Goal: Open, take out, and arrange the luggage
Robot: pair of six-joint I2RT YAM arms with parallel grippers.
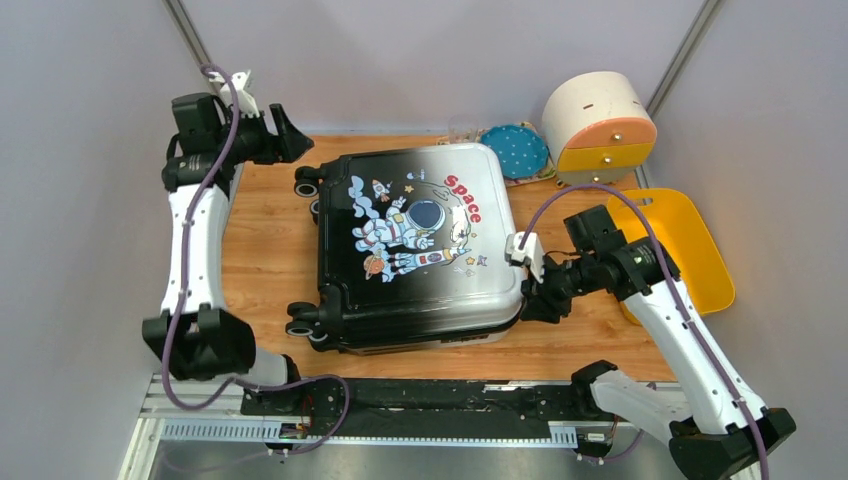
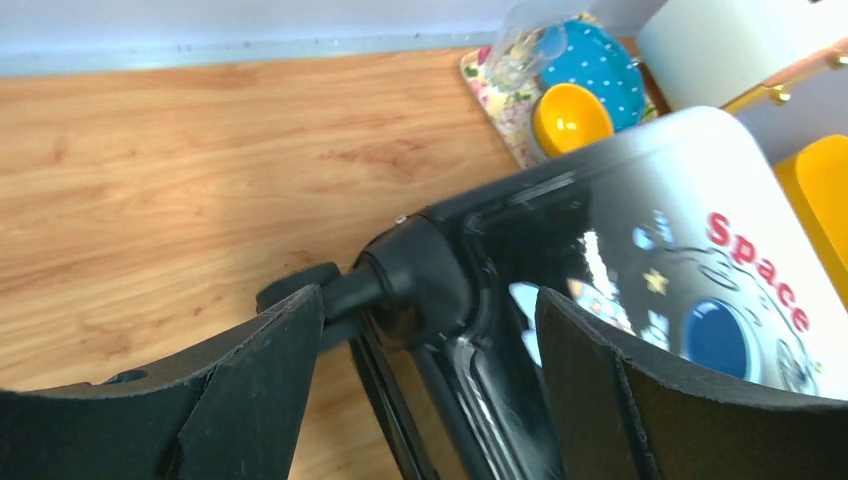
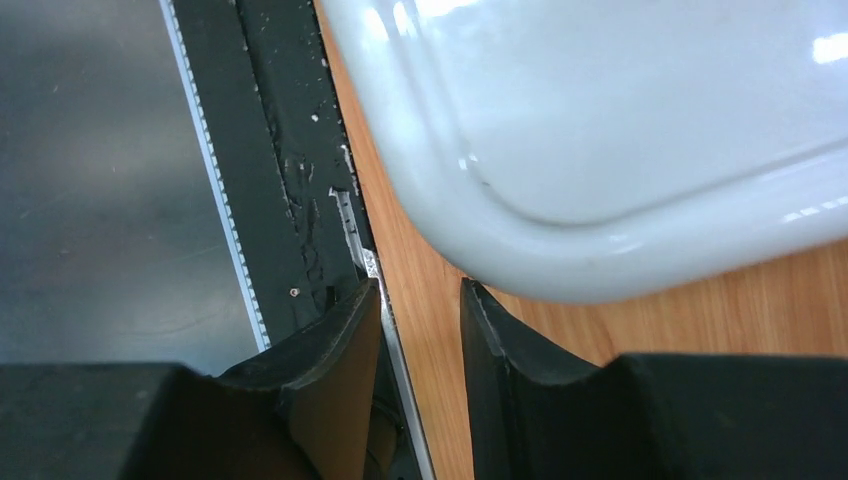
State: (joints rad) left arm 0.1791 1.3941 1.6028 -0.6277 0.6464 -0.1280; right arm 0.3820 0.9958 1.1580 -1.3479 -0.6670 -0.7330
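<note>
Luggage (image 1: 415, 250) lies shut and flat; its wheeled corner just beyond the left gripper (image 2: 430, 300), jaws wide and empty; its silver corner just past the right gripper (image 3: 420, 290), jaws near-together on nothing; both likely placed to open it.

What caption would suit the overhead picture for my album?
Closed luggage lies flat on the wooden table, left pincer and right pincer near opposite corners.

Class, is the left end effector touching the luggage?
Apart. The top external view shows bare table between the left end effector and the luggage.
</note>
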